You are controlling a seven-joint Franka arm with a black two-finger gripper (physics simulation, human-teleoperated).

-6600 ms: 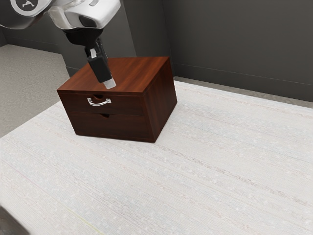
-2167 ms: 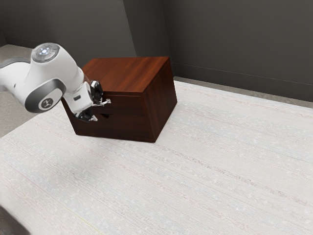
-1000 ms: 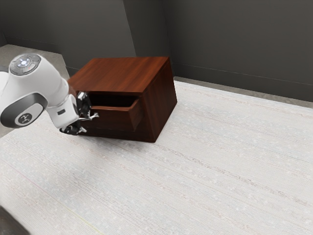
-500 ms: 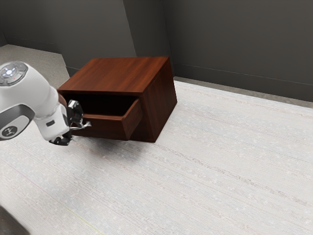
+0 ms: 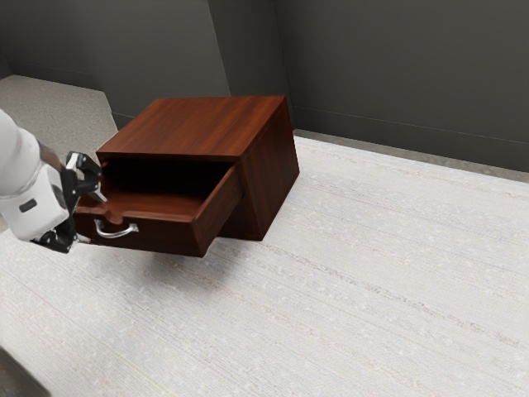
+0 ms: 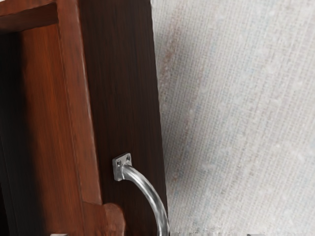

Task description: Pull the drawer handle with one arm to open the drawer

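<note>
So the big pale worktop point(image 5: 372, 289) runs under and out past the end effector point(image 5: 73, 208), and the dark wood cabinet point(image 5: 207, 124) sits on it, out ahead of the end effector. The top drawer point(image 5: 165, 236) is already slid a long way out of the cabinet toward the end effector. You can see down into the hollow box, so the opening part looks mostly done, if not completely.

The bit that matters is the little silver handle point(image 5: 116, 231). It's on the drawer front, right up against the end effector on its cabinet side. Its long axis runs along the drawer face, crosswise to the pull line. In the wrist view the bar curves off its mounting plate toward the hand.

Honestly can't tell if the end effector is clamped on that handle or just parked next to it, since the exterior view is too murky there.

My guess is any further pull goes straight back, away from the cabinet, square to the handle. If it goes sideways, the drawer could bind or drag the whole cabinet.
</note>
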